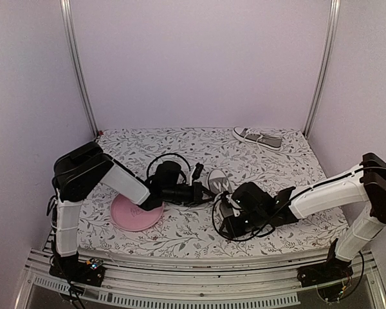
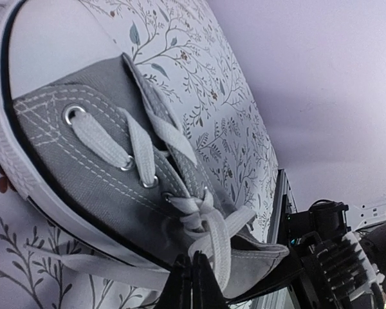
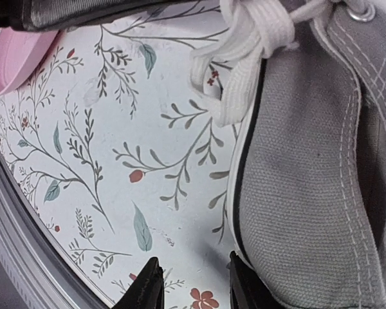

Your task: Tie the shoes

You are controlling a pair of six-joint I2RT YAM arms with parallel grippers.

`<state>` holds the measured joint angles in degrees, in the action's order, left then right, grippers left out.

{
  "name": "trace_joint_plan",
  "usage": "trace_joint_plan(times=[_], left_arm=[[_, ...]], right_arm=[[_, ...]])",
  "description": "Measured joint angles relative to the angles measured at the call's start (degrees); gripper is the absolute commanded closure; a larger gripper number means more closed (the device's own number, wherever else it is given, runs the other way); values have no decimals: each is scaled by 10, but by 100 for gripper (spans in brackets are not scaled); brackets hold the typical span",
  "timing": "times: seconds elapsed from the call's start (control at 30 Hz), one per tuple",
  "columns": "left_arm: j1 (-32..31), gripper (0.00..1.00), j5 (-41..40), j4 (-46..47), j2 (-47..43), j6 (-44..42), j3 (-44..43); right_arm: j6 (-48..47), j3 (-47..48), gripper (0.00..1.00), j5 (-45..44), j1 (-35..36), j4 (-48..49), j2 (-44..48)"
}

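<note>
While the left gripper (image 2: 192,273) sits pressed together by the near shoe (image 1: 219,180) at table centre, a white lace (image 2: 116,265) runs right up to its tips. Pinched or not, I can't tell. The right gripper (image 3: 196,278) is spread over floral cloth (image 3: 116,161) beside the shoe's flank, nothing between its fingers, probably lining up for the loose loop (image 3: 238,84) at its 12 o'clock. The other shoe (image 1: 258,138) lies well apart at 1 o'clock, with the pink plate (image 1: 136,214) at 8 o'clock.
</note>
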<state>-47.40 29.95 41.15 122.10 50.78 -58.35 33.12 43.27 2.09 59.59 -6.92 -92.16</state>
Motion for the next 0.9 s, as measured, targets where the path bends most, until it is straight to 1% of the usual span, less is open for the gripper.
trace_joint_plan(times=[0.13, 0.23, 0.37, 0.5, 0.6, 0.73, 0.83, 0.9], left_arm=[[-5, 100, -6, 8, 0, 10, 0], [-9, 100, -9, 18, 1, 18, -1], [-13, 100, -14, 30, 5, 31, -3], [-13, 100, -23, 40, 12, 46, -3], [-13, 100, -25, 46, 19, 56, -3], [-14, 100, -29, 52, 25, 66, -3], [-14, 100, -33, 54, 26, 69, -3], [-14, 100, -34, 55, 26, 70, -3]], right_arm=[[5, -10, 62, -9, -35, -3, 12], [1, -16, 62, -27, -79, -17, 17], [-9, -16, 62, -39, -98, -19, 26], [-10, -18, 61, -24, -91, -5, 42], [-6, -18, 60, -24, -73, 13, 47], [17, -18, 55, -51, -43, 36, 40], [36, -18, 48, -92, -34, 53, 21], [44, -18, 45, -111, -31, 61, 11]])
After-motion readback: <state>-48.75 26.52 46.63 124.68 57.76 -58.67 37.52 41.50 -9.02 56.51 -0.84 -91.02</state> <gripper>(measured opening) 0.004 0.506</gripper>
